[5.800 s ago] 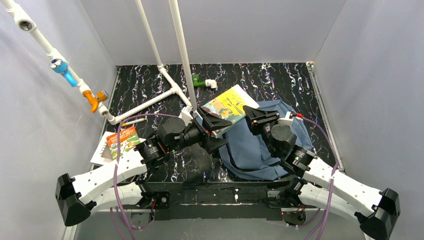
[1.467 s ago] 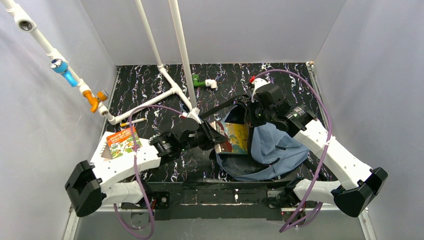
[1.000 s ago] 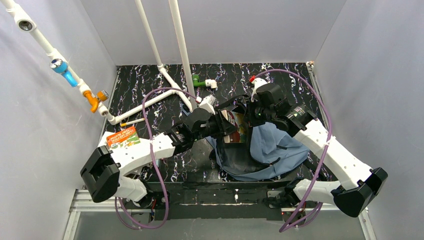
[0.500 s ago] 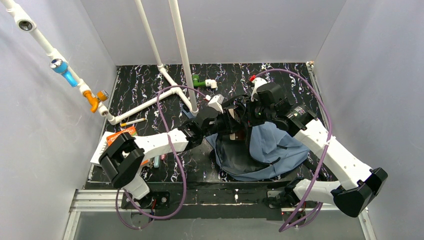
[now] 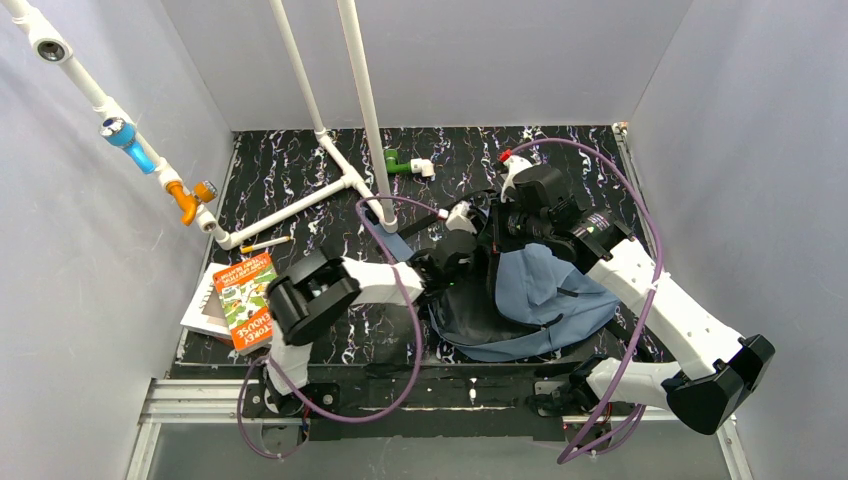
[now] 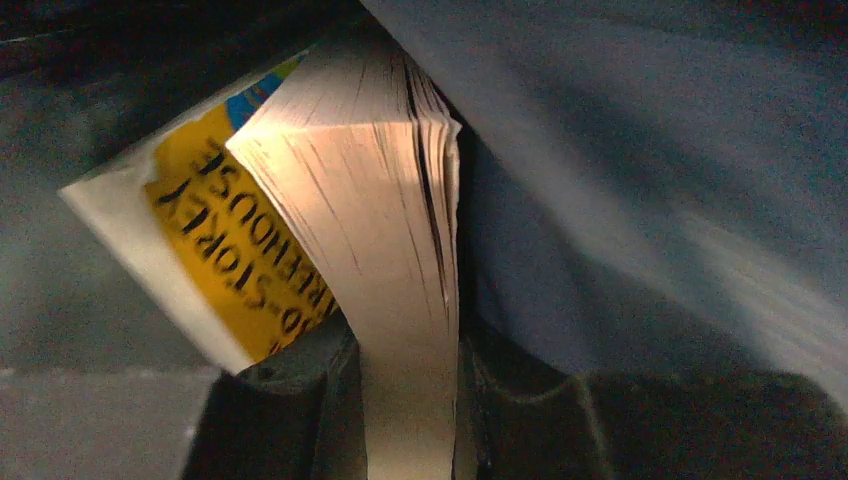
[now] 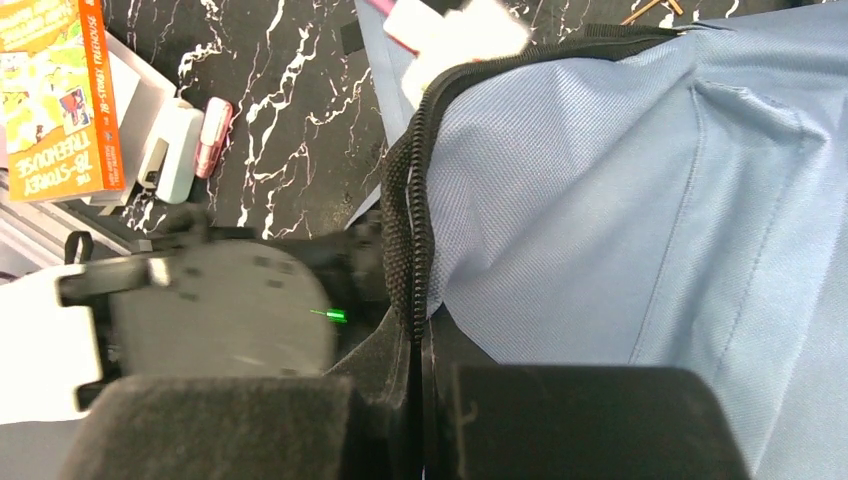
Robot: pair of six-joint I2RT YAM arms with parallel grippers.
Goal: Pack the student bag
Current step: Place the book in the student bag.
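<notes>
The student bag [image 5: 545, 300] lies right of centre, slate-blue with a black zipper edge [image 7: 410, 200]. My right gripper [image 7: 418, 338] is shut on that zipper edge and holds the opening up. My left arm [image 5: 390, 275] reaches across into the opening, so its gripper is hidden from above. In the left wrist view my left gripper [image 6: 410, 400] is shut on a thick book [image 6: 350, 200] with a yellow cover, pages fanned, with the blue bag fabric [image 6: 650, 150] around it.
An orange book [image 5: 245, 300] lies on white paper at the front left. A white stapler [image 7: 175, 150] and a pink item [image 7: 213, 125] lie beside it. A white pipe frame [image 5: 300, 200], a green fitting [image 5: 397, 160] and a pencil [image 5: 265, 243] stand farther back.
My left arm has swung right and pushed the yellow book down into the bag's opening; the book no longer shows from above. My right arm has turned and shut its gripper on the zipper edge.
</notes>
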